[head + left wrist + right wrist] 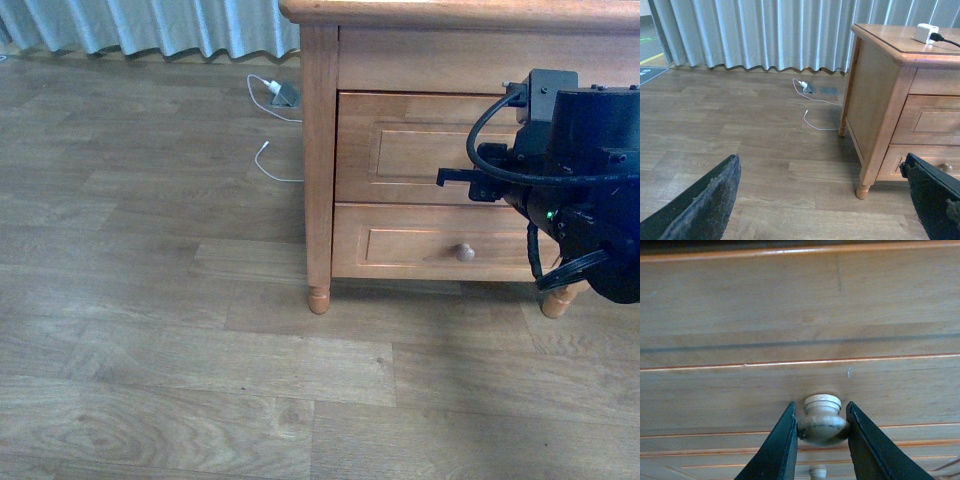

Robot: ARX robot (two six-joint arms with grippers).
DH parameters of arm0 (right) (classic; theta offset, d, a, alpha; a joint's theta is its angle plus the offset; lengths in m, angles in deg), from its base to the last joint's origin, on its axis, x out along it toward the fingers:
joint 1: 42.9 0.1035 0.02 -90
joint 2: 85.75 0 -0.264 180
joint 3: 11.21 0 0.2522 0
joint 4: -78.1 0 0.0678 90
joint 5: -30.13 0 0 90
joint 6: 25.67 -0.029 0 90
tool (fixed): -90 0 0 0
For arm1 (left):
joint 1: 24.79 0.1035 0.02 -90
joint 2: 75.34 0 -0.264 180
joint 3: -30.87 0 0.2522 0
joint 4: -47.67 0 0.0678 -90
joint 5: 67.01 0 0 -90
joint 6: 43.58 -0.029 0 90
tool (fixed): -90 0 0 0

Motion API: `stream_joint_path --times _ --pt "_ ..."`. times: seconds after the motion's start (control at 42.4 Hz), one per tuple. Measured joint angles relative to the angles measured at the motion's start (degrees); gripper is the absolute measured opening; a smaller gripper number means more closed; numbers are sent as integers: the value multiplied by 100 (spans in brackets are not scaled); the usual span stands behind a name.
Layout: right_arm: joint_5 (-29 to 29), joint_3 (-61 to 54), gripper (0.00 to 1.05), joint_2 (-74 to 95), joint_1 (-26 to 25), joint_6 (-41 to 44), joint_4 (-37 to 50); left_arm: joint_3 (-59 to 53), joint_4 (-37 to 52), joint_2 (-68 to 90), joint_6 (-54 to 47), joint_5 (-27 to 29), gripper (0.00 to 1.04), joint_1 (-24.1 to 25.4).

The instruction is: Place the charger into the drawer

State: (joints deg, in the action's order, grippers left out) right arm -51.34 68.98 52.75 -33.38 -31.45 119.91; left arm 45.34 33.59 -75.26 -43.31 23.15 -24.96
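Observation:
The charger point(926, 33), a small white cube with a thin black cable, sits on top of the wooden cabinet point(875, 85) in the left wrist view. The upper drawer point(400, 150) is shut flush in the cabinet front. My right gripper point(822, 426) is shut on the drawer knob point(823, 421), both fingers pressed against its sides; in the front view the right arm point(575, 170) hides the knob. My left gripper point(822, 200) is open and empty above the floor, left of the cabinet.
The lower drawer point(420, 245) with its own knob point(465, 252) lies under the upper one. A white-cabled charger with a grey block point(280, 95) lies on the wooden floor by the curtain point(765, 35). The cabinet leg point(318, 298) stands at the front left.

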Motion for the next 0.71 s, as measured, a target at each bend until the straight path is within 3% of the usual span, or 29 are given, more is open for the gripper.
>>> stream_joint_path --times 0.306,0.707 --pt "-118 -315 23 -57 -22 -59 321 0 0 0 0 0 99 0" --pt "-313 -2398 23 -835 76 -605 1532 0 0 0 0 0 99 0"
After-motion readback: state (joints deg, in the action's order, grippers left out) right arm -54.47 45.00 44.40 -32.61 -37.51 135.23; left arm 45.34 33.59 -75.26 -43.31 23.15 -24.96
